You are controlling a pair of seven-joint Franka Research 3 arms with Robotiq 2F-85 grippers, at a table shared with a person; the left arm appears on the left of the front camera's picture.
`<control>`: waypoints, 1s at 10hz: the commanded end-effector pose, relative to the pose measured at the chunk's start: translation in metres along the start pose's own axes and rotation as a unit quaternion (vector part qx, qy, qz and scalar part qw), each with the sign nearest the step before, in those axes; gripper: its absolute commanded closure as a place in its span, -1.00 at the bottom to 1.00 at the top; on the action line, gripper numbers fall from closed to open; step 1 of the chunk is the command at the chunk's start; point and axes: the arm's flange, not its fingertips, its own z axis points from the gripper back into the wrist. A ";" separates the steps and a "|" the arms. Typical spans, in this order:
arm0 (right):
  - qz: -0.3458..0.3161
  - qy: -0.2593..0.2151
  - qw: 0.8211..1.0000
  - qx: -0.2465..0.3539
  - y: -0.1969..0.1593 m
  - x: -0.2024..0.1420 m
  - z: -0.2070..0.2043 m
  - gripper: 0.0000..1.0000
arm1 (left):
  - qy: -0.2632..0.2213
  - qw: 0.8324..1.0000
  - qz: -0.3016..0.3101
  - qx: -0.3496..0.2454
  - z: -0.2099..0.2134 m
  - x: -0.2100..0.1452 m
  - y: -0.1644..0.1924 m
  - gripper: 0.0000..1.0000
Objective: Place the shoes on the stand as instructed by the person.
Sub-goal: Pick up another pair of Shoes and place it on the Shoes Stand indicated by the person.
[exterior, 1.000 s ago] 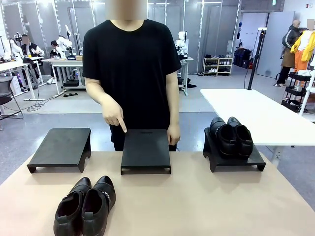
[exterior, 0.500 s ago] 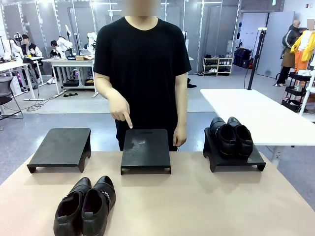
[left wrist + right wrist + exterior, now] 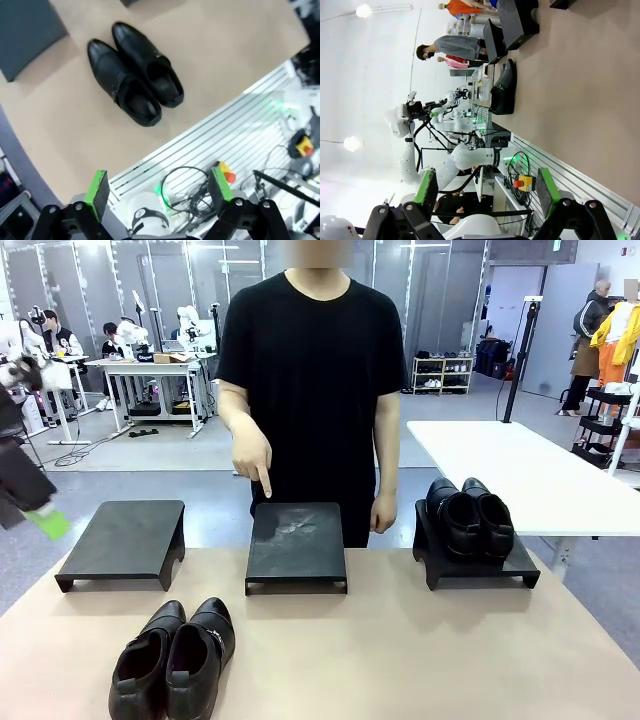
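Front view has the person's hand (image 3: pixel 252 455) pointing at the matte middle stand (image 3: pixel 296 545); left wrist view has the released left end effector (image 3: pixel 158 181) well clear of glossy pointed-toed shoes (image 3: pixel 135 72).

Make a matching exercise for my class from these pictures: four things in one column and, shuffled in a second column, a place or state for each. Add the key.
Column one
1. near pair of shoes
2. far pair of shoes
3. person's pointing hand
4. left gripper

Column two
A. on the right stand
B. jaws open
C. on the table
D. aimed down at the middle stand

Pairs: 1-C, 2-A, 3-D, 4-B
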 end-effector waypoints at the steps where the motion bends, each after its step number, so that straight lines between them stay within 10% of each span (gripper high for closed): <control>1: 0.003 -0.004 1.000 -0.005 0.001 -0.002 -0.002 -1.00 | -0.010 0.999 0.045 0.028 -0.039 -0.001 -0.017 -1.00; 10: 0.003 -0.004 1.000 -0.005 0.001 -0.002 -0.002 -1.00 | -0.032 0.981 0.174 0.080 -0.176 -0.007 -0.016 -1.00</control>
